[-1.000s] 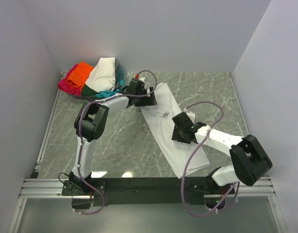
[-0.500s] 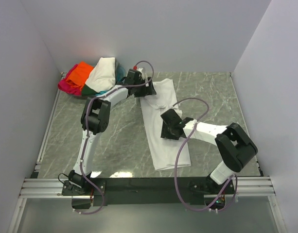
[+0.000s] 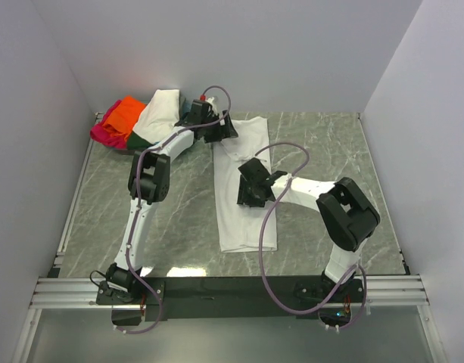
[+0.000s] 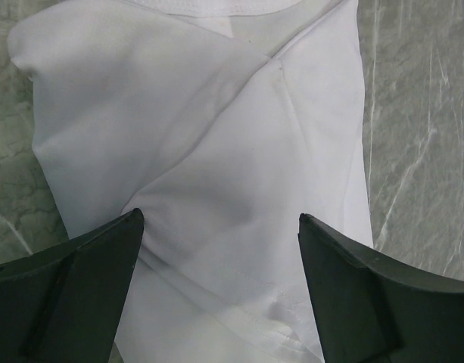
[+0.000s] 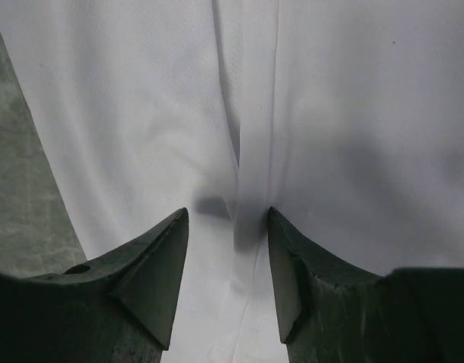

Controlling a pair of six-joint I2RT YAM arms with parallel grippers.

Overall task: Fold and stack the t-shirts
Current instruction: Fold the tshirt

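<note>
A plain white t-shirt (image 3: 245, 221) lies on the marble table as a long narrow strip, folded lengthwise, running from the back centre toward the near edge. My left gripper (image 3: 219, 130) rests at the strip's far end. Its jaws stand wide open over the crossed folds of white cloth (image 4: 216, 136), left gripper (image 4: 219, 216). Above the strip's middle is my right gripper (image 3: 245, 190), open, its fingers set on the white cloth (image 5: 353, 113) either side of a lengthwise crease, right gripper (image 5: 226, 213). At the back left is a pile of shirts: cream-white (image 3: 160, 112), orange (image 3: 126, 112), magenta-pink (image 3: 103, 134), dark green (image 3: 138, 141) and teal (image 3: 188, 113).
The grey marble table (image 3: 179, 204) is enclosed by pale walls on the left, back and right. A metal rail (image 3: 216, 291) carrying the arm bases runs along the near edge. Purple cables loop over both arms.
My right gripper has swept left and my left gripper has moved toward the back, and the white shirt has come with them. The strip has turned from a diagonal lie toward the near right into a nearly straight lie at the table's centre.
</note>
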